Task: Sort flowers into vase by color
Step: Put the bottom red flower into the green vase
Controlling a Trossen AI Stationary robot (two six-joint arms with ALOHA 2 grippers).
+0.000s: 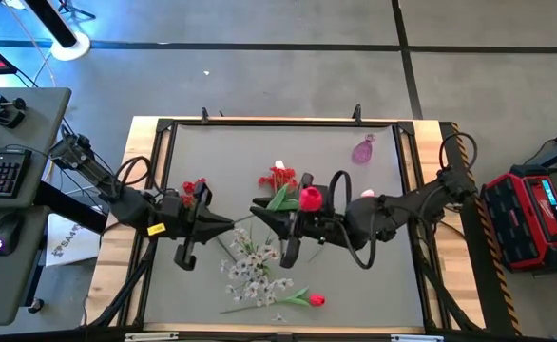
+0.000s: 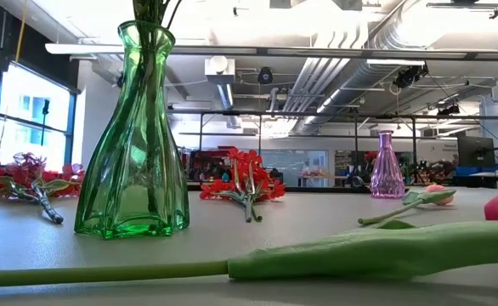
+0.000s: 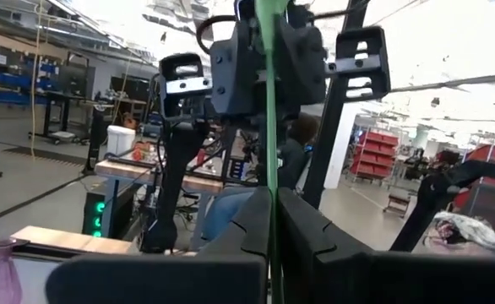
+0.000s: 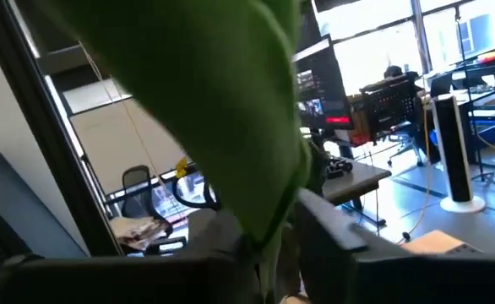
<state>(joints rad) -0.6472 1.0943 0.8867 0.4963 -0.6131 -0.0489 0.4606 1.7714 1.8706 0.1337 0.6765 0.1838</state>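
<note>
High view: we see both arms meeting over the middle of the worktop, the left gripper (image 1: 229,226) and the right gripper (image 1: 259,211) facing each other, close together.
Left gripper: in our left wrist view its fingers (image 3: 252,226) are pressed onto a thin green stem (image 3: 270,127).
Right gripper: pinching a leafy stem (image 4: 256,143); a red tulip head (image 1: 310,199) shows above that arm.
Green vase: seen in the low view (image 2: 136,136), stems already standing in it; in the high view we cannot pick it out beneath the arms.
Purple vase: near the far right corner (image 1: 363,150).
Flowers waiting: a red tulip (image 1: 309,299) toward the near edge; red clusters (image 1: 277,178) mid-table and (image 1: 194,186) toward the left.
Step in hand: we judge a stem is being passed or steadied between grippers.
Doing it well: one grip should stay firm until the other is secure, with the stem kept upright over the vase mouth.
Writing: none we can read.
</note>
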